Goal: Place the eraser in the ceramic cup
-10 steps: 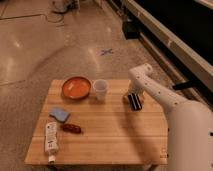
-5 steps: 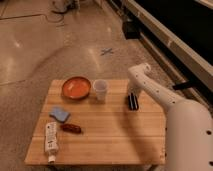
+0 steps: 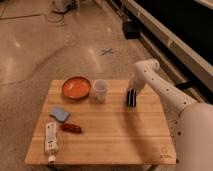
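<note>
White arm bent over the surface, gripper low on its 2 o'clock side.
From the body at 4 o'clock the arm slants toward 10 o'clock to a rounded wrist, then turns straight down; the gripper's fingers are closed on the eraser.

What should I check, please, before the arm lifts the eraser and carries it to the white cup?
1. Gripper is above the table surface, at the right rear of the table: ok.
2. Fingers shut on the eraser: ok.
3. Grip firm enough for lifting: cannot tell.
4. Ceramic cup stands upright, mouth facing up: ok.
5. Table surface between eraser and cup has nothing on it; the orange bowl sits on the cup's other side: ok.
6. Cup is empty inside: cannot tell.
</note>
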`<state>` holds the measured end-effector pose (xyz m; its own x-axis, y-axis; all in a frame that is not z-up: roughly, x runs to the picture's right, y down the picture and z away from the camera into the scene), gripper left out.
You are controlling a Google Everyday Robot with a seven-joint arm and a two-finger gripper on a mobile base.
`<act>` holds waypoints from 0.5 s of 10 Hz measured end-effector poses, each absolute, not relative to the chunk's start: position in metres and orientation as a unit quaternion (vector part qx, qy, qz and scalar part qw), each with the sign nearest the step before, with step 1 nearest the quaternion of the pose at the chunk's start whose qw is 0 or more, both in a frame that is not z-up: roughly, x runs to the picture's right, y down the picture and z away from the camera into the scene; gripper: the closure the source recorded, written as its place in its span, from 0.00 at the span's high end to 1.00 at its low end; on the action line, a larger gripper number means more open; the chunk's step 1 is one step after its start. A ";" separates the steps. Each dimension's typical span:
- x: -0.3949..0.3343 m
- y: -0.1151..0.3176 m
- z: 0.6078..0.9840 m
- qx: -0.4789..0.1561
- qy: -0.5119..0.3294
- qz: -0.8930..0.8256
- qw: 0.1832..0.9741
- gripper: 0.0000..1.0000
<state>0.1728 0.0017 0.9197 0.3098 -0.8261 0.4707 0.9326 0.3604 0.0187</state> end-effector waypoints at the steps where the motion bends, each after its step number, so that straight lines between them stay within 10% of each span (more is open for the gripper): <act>1: 0.170 -0.011 0.905 -0.106 -0.217 -0.542 0.805 0.00; 5: 0.140 -0.063 0.840 0.012 -0.265 -0.538 0.800 0.00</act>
